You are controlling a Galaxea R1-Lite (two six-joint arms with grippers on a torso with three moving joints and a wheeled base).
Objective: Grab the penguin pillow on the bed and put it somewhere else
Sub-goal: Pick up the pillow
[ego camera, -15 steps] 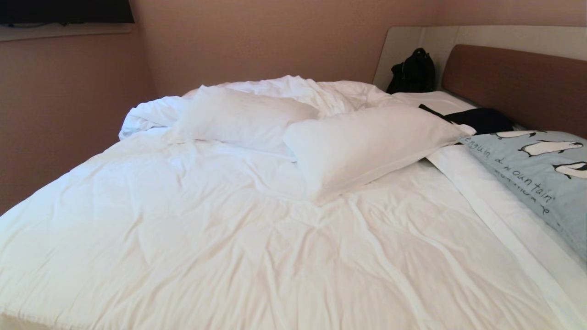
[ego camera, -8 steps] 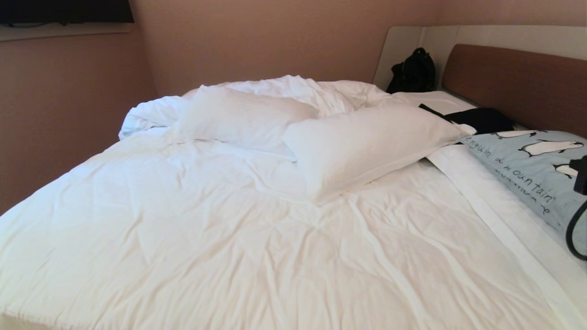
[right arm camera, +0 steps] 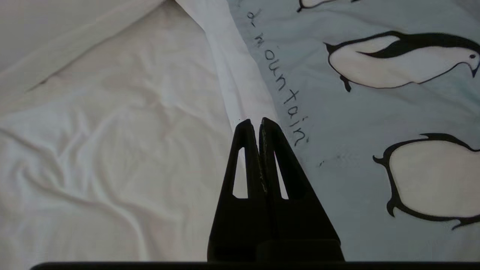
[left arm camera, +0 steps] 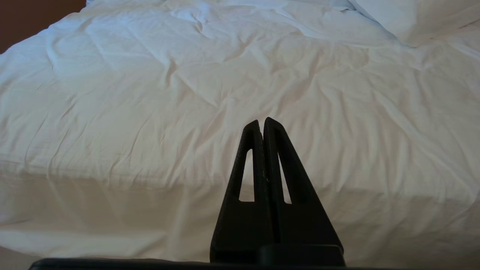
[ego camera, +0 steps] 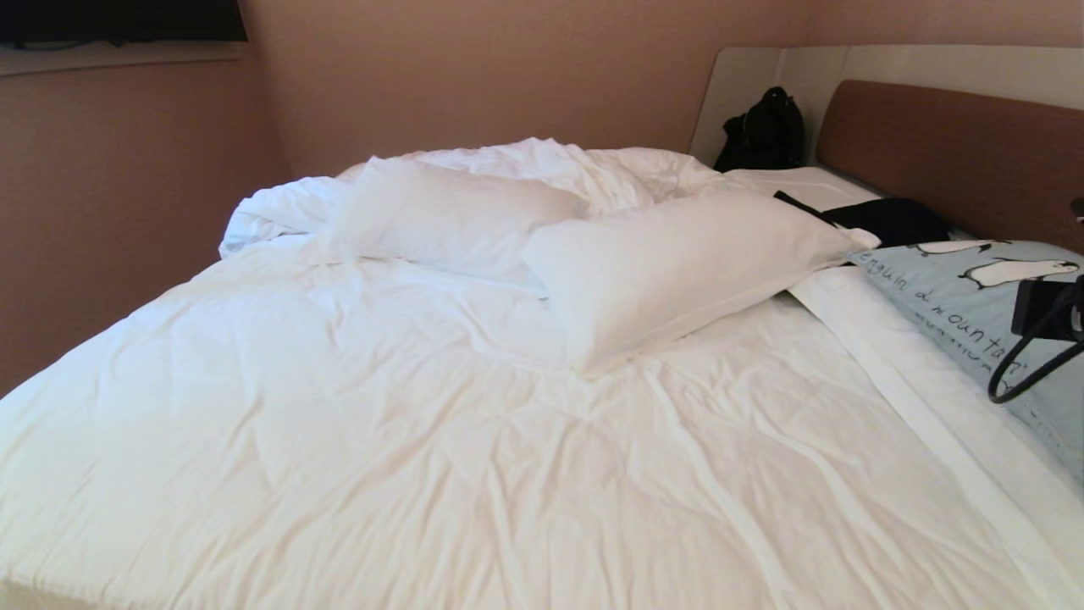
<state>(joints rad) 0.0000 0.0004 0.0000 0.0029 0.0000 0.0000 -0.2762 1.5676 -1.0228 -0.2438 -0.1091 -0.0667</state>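
The penguin pillow (ego camera: 957, 296), light blue with black-and-white penguins and dark lettering, lies along the right side of the bed (ego camera: 423, 424), below the headboard. My right arm (ego camera: 1046, 309) reaches in from the right edge of the head view, over the pillow, trailing a black cable. In the right wrist view my right gripper (right arm camera: 255, 122) is shut and empty. It hovers over the penguin pillow (right arm camera: 375, 112) at its lettered edge, next to a white sheet fold (right arm camera: 240, 86). My left gripper (left arm camera: 261, 122) is shut and empty, low at the bed's near edge.
Two plain white pillows (ego camera: 449, 216) (ego camera: 677, 263) lie across the middle of the rumpled duvet. A dark garment (ego camera: 889, 222) sits by the penguin pillow's far end. A black bag (ego camera: 762, 135) stands in the corner beside the brown headboard (ego camera: 948, 144).
My right arm has come into the head view from the right edge and moved inward over the penguin pillow. The bedding and the left gripper have not moved.
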